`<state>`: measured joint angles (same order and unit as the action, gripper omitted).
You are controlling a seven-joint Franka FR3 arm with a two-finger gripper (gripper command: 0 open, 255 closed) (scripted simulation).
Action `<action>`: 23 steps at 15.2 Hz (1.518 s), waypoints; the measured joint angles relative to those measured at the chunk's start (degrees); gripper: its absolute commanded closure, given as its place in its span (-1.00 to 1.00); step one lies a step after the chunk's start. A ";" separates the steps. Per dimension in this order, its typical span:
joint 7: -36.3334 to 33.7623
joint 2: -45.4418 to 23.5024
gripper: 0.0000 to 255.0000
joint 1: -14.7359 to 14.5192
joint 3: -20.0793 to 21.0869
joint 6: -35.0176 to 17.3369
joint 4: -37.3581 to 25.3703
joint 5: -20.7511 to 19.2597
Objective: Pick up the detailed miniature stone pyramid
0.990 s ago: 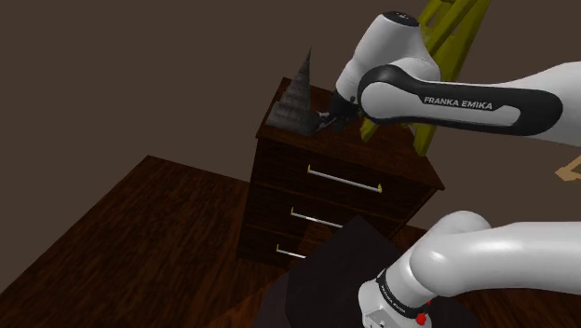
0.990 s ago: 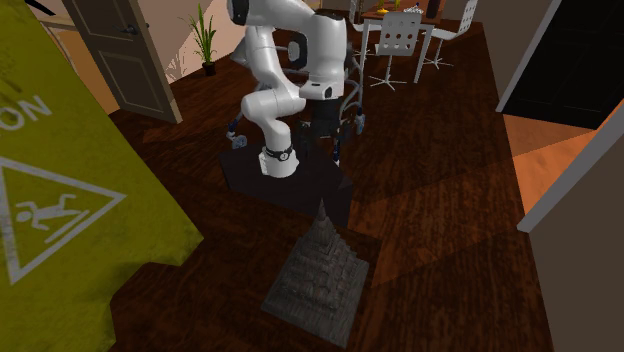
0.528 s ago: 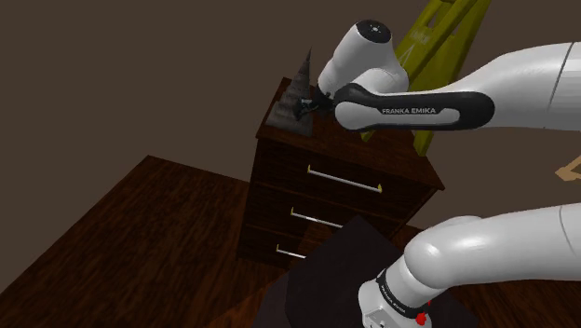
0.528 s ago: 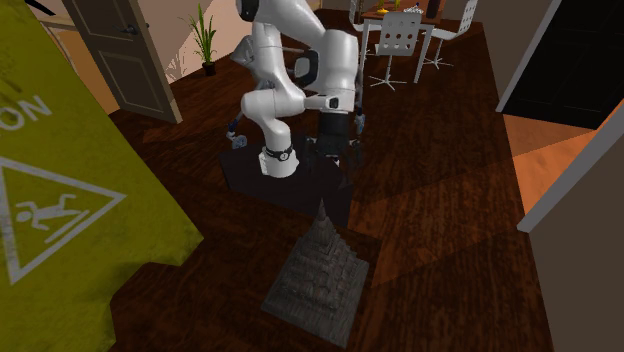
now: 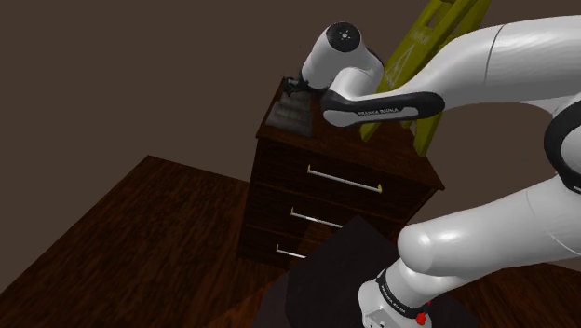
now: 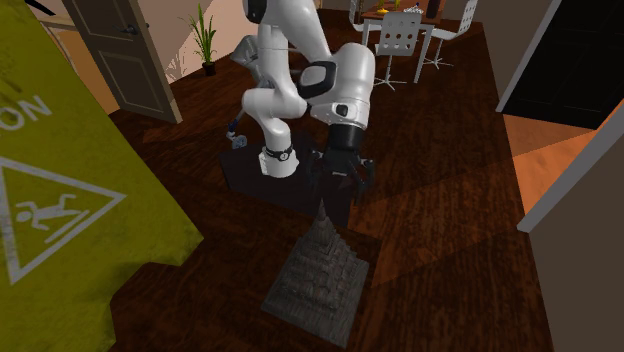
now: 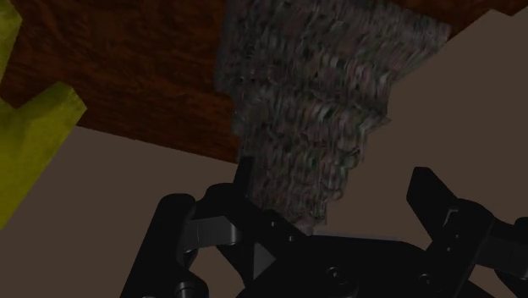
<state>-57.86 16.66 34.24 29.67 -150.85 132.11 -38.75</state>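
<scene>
Shoulder view first: the white arm [image 5: 484, 56] stretches from its black stand [image 5: 328, 272] at the shoulder view's lower right up to the far left, where a dark wooden dresser [image 5: 335, 198] with three drawers and pale metal handles stands on the wood floor [image 5: 121, 233]. The grey stepped pyramid [image 5: 289, 115] sits upright on the dresser's top, near its far left corner. The black gripper [image 5: 298, 87] hangs right over it and covers its upper part, with the base showing below. From the second exterior view the pyramid [image 6: 318, 270] is near the camera, low in the middle, and the gripper [image 6: 342, 190] points down at its tip. Along the wrist view the hand is released: the gripper [image 7: 332, 173] has its two fingers [image 7: 427, 195] wide apart with the narrow top of the pyramid [image 7: 313, 93] between them, and nothing is clasped. One finger is just beside the rough grey face, the other well apart. A yellow caution sign [image 6: 60, 180] stands by the dresser on the second exterior view's left. Far behind the robot stand a door [image 6: 115, 50], a potted plant [image 6: 205, 30] and white chairs [image 6: 400, 35].
</scene>
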 measured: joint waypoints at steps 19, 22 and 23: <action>-40.85 -14.83 1.00 12.63 11.08 6.31 -13.41 -39.28; -40.91 -14.78 1.00 12.64 11.07 6.28 -13.39 -39.32; -40.91 -14.77 1.00 12.64 11.07 6.28 -13.39 -39.32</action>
<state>-98.77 1.89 46.87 40.73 -144.57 118.72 -78.07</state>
